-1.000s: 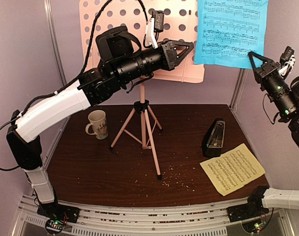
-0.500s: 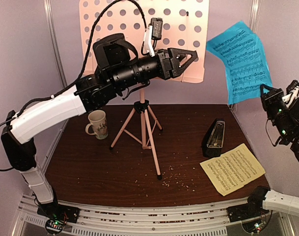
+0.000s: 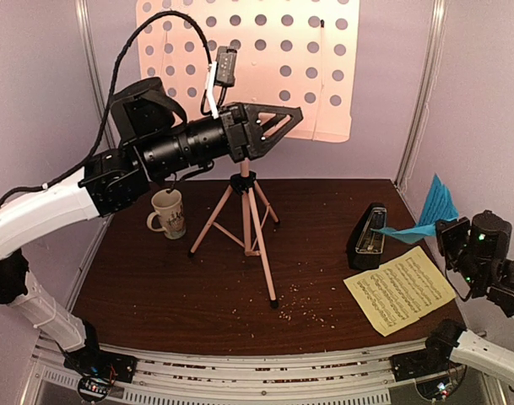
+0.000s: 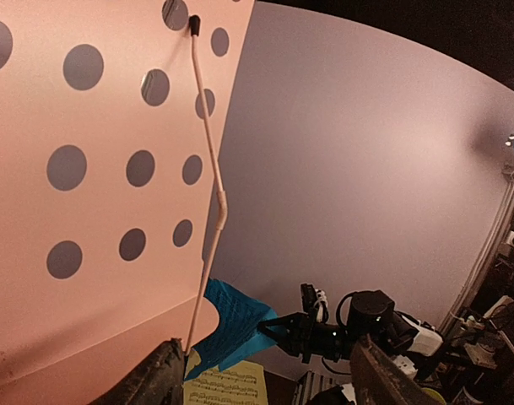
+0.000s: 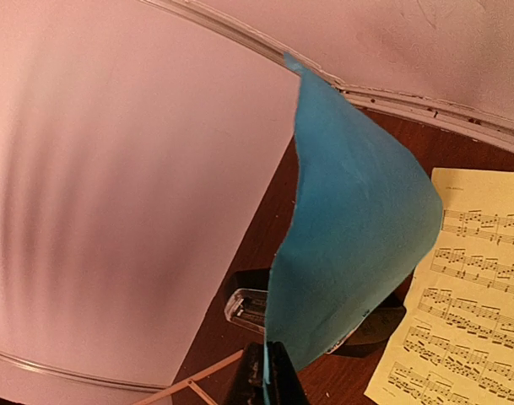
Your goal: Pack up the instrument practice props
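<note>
Stacking step: right gripper (image 3: 445, 230) pinches the blue page (image 5: 358, 245) above the yellow page (image 3: 400, 288) at the table's (image 3: 197, 287) right edge, probably needing a flat release next; left gripper (image 3: 290, 118) gapes empty

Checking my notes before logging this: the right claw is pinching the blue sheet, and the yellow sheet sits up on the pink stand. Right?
Not quite. The right claw is pinching the blue sheet, but the yellow sheet lies flat on the table beside the metronome, not on the pink stand. The top external view shows it.
</note>
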